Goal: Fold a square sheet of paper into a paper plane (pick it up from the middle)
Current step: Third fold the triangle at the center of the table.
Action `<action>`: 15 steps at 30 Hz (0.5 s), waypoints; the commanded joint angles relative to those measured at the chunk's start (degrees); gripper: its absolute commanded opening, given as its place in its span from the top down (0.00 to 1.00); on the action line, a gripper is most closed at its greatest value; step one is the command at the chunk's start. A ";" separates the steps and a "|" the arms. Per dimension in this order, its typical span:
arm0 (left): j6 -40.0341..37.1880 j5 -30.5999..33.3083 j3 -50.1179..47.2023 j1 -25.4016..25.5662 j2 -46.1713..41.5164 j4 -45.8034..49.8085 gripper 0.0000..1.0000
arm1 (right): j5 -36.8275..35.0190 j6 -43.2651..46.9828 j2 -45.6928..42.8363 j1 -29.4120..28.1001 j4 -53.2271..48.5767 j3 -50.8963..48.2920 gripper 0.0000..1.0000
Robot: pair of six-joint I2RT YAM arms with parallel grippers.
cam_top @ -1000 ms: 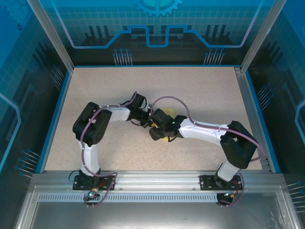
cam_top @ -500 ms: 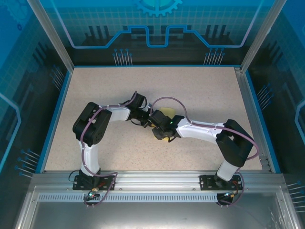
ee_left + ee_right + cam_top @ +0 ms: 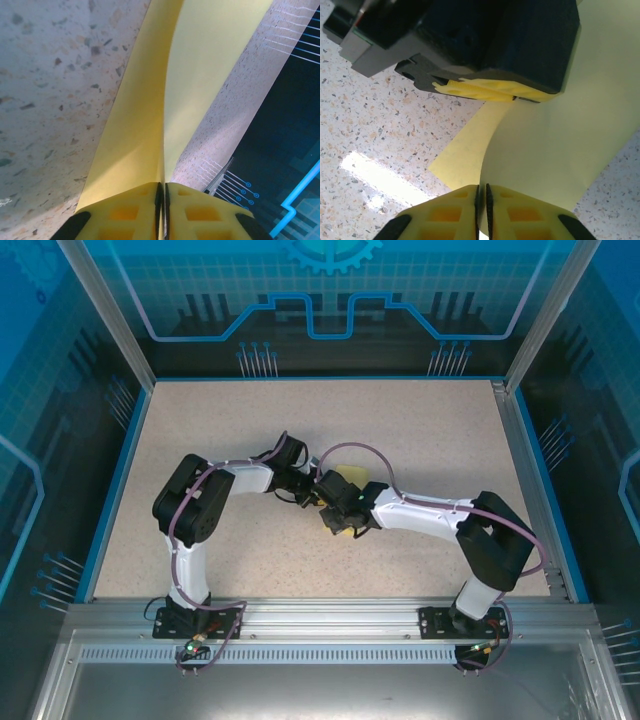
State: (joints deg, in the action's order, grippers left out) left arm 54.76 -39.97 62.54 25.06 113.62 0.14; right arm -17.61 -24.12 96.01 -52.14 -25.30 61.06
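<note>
starting at the left, the left arm reaches in from its base toward the middle of the table point(image 3: 200, 420), and the left gripper point(image 3: 161, 192) is clamped tight on the square sheet of paper point(image 3: 210, 75), with the jaws pressed together and the yellow sheet coming straight out of the slit between them

from there the sheet rises away from the gripper as two flaps that meet along one line, and that line, its long axis here, runs dead ahead of the jaws; the left flap leans over the speckled table and the right one curls away

in the overhead view the paper point(image 3: 350, 476) sits about mid-table, mostly hidden under the two wrists, with yellow peeking out on the far and near sides

moving right, the right gripper point(image 3: 482, 192) is nipped shut on the same sheet point(image 3: 555, 150), its jaws nearly touching, with the curved edge running down into the gap; the left gripper point(image 3: 485, 92) faces it just beyond

both grippers are on the sheet and very near each other, so i'd guess the next crease depends on them drawing apart along that line

there is bare table all round, and the walls are well off
</note>
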 commanded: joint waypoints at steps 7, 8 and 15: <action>-2.37 2.93 -0.05 -0.20 -5.14 5.77 0.57 | 4.57 0.49 -4.60 2.62 1.54 -3.19 0.97; -3.02 4.36 -0.10 -0.19 -6.05 7.21 0.55 | 6.55 0.58 -5.33 3.63 2.42 -4.05 0.97; -3.63 10.77 -4.69 -0.07 -13.23 9.97 0.46 | 21.74 1.79 -8.74 11.31 7.75 -8.60 0.96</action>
State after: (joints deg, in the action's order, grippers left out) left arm 51.94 -32.36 60.23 25.06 103.26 6.66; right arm -5.06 -23.42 89.34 -43.53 -20.67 54.04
